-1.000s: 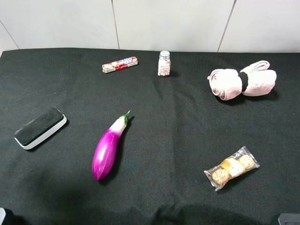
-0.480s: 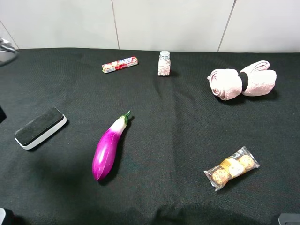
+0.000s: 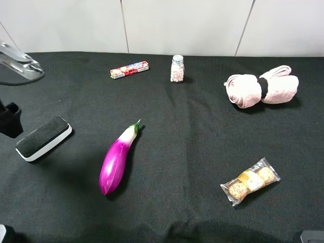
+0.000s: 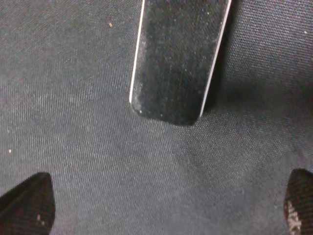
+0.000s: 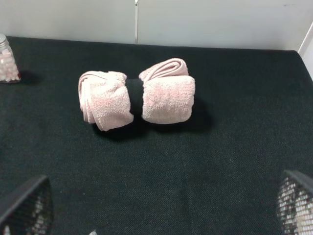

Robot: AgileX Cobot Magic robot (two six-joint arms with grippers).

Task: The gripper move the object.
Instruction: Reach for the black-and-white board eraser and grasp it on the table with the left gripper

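One black bench (image 3: 202, 152) holds everything. L claw (image 4: 161, 205) is spread wide, empty; R claw (image 5: 161, 208) likewise spread, empty, facing pink towel roll (image 5: 137, 95) at 2 o'clock. Black-top eraser block (image 3: 43, 138) lies flat at 9 o'clock, just ahead of L claw tips, not touching.

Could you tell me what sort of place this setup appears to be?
Probably a robot lab test bench: a table draped in black cloth, plain white wall panels behind, and unrelated props laid apart, such as an eggplant, a rolled towel and an eraser.
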